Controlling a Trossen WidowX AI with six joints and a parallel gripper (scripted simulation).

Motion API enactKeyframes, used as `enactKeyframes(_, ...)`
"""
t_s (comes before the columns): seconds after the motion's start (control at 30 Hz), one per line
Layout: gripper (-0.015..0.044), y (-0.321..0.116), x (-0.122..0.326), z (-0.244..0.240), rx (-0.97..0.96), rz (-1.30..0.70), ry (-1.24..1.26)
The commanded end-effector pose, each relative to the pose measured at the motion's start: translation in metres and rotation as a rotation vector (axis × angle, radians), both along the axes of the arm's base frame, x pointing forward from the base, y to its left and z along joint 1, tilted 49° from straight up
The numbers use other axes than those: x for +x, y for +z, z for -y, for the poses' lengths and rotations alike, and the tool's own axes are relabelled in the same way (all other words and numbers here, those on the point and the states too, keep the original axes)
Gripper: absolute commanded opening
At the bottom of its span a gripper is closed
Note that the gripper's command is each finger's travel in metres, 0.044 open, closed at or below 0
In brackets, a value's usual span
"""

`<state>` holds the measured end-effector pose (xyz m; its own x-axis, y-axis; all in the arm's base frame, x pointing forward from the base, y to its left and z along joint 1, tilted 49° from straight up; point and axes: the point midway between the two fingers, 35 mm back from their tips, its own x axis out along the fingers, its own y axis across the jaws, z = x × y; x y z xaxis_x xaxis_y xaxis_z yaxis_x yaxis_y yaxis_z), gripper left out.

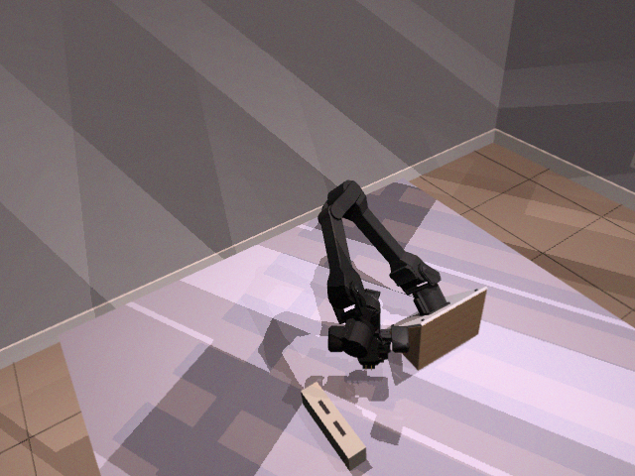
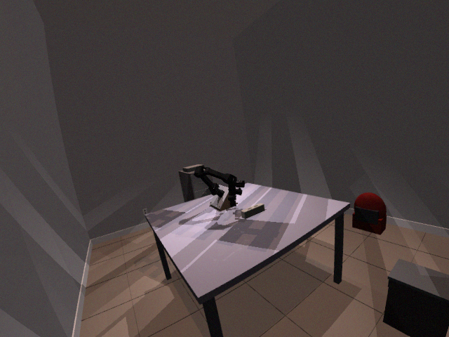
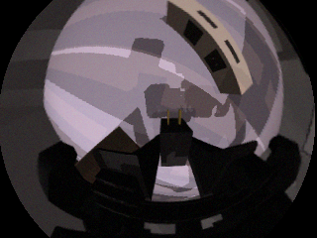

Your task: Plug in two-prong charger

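My gripper (image 1: 369, 357) (image 2: 233, 203) (image 3: 172, 137) is shut on the black charger (image 3: 175, 148), with a finger on each side of its body. Two thin brass prongs (image 1: 368, 366) (image 3: 173, 117) stick out from the charger, away from the palm. The charger's body blends into the dark fingers in the top view. The gripper appears to be above the table, short of the strip. The beige power strip (image 1: 354, 447) (image 2: 253, 210) (image 3: 243, 81) lies on the table, to the upper right in the wrist view. Two dark slots show on its top face. The strip is not touched by the gripper.
A wood-coloured block with a pale top (image 1: 453, 327) (image 3: 118, 141) stands by the arm's base, close beside the gripper. The table (image 1: 538, 389) (image 2: 188, 279) carries patchy shadows. A red rounded object (image 2: 370, 203) and a dark cabinet (image 2: 413, 308) stand off the table.
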<state>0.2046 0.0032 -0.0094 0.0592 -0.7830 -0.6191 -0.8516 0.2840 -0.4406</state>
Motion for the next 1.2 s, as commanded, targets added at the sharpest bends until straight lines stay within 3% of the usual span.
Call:
enactKeyframes(0.0, 0.0000, -0.003, 0.003, -0.002, 0.010, 0.040, -0.033)
enactKeyframes(1.17, 0.0000, -0.044, 0.028, -0.002, 0.075, 0.500, -0.439)
